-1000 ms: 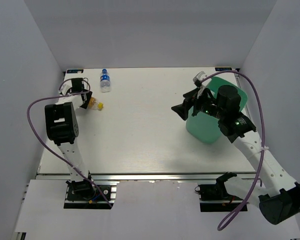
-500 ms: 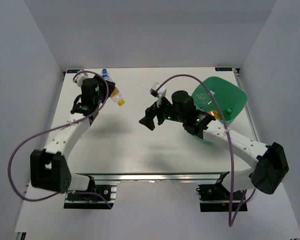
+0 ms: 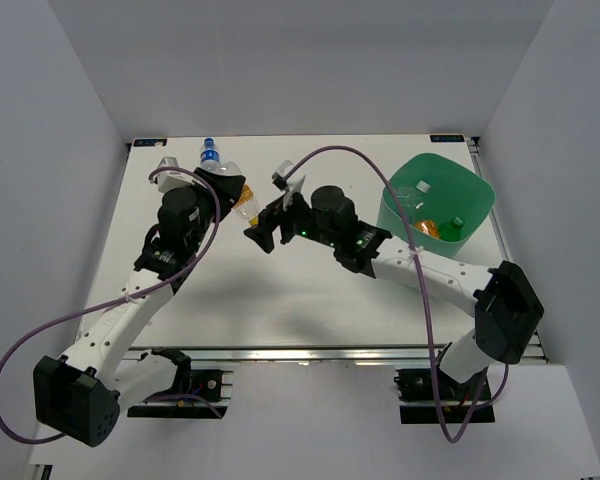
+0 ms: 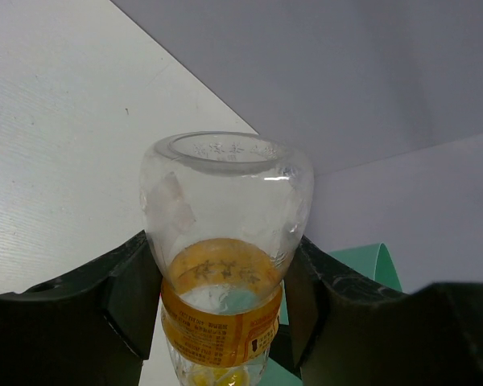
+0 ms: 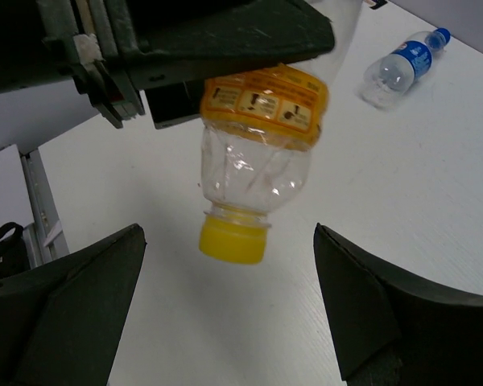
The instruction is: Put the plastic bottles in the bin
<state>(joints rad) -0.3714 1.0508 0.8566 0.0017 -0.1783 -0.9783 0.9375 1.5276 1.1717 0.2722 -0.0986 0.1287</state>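
Over mid-table, seen from above, the left gripper (image 3: 232,193) clamps the orange-band bottle (image 3: 245,208) in the air. The right gripper (image 3: 263,226) faces it from just beside, jaws spread wide and empty. A blue-label bottle (image 3: 210,156) lies near the far edge of the table (image 3: 280,290), behind the left gripper. The bin (image 3: 477,188) stands at the far right, well apart from both grippers, with bottles already inside (an orange bottle (image 3: 426,229) and a green cap (image 3: 457,222) show).

From the left wrist, two dark fingers (image 4: 133,293) press the orange-band bottle (image 4: 225,241) at its band, its clear base pointing toward the lens. A sliver of the bin (image 4: 372,269) shows beyond.

From the right wrist, the orange-band bottle (image 5: 253,145) hangs cap down from the left gripper (image 5: 225,32). Its yellow cap (image 5: 232,237) shows between the right gripper's wide-set fingers (image 5: 64,314), touching neither. The blue-label bottle (image 5: 402,68) lies on the table (image 5: 435,201) beyond.
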